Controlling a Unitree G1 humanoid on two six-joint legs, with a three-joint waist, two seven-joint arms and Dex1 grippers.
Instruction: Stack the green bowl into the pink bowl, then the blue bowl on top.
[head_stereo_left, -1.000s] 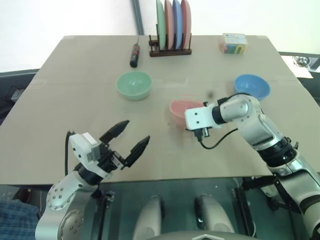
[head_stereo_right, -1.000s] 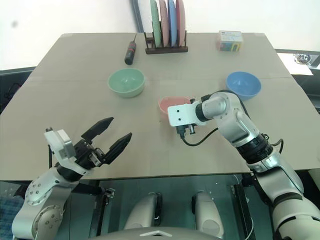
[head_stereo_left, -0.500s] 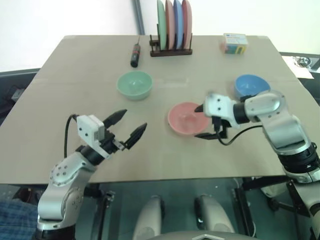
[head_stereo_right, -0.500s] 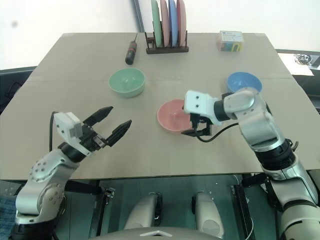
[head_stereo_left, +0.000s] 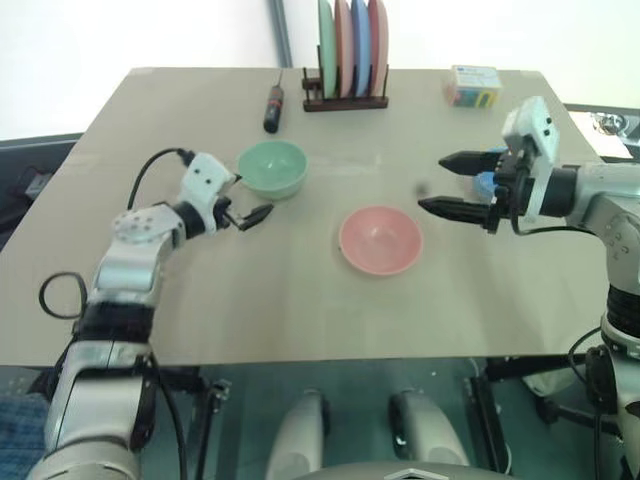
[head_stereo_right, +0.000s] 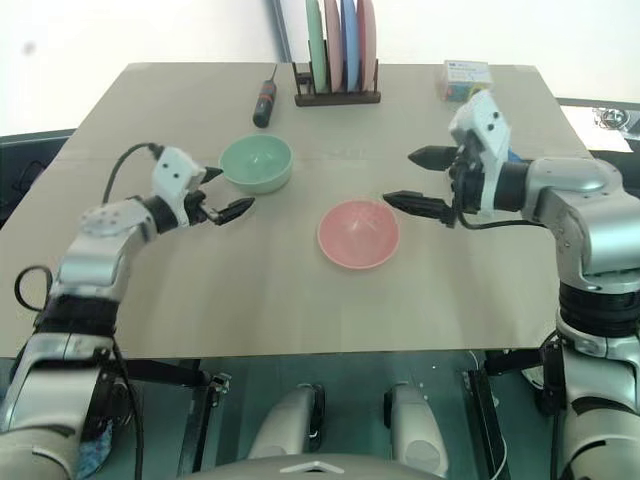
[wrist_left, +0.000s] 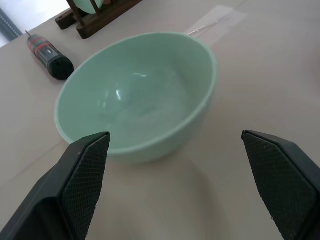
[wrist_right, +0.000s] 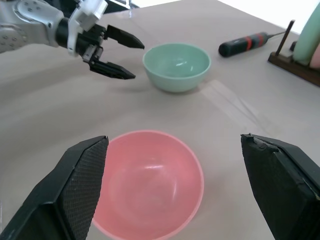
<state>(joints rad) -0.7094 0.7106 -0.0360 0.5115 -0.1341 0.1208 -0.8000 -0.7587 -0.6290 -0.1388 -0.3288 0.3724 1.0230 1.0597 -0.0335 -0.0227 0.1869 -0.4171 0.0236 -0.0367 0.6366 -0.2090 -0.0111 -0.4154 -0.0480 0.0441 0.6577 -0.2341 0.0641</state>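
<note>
While both pincers gape empty, the smooth mint green bowl (wrist_left: 137, 95) and salmon pink bowl (wrist_right: 148, 183) sit upright.

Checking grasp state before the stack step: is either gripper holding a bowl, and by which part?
Nothing held. Left gripper is open beside the green bowl, not touching it; right gripper is open, clear of the pink bowl.

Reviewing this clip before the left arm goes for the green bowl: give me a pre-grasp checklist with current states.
1. Left gripper open: ok.
2. Green bowl upright, nothing in it: ok.
3. Left gripper lined up with green bowl, fingers apart from it: ok.
4. Pink bowl upright and free to receive: ok.
5. Right gripper open, holding nothing, off the pink bowl: ok.
6. Blue bowl position, mostly hidden behind right gripper: cannot tell.
</note>
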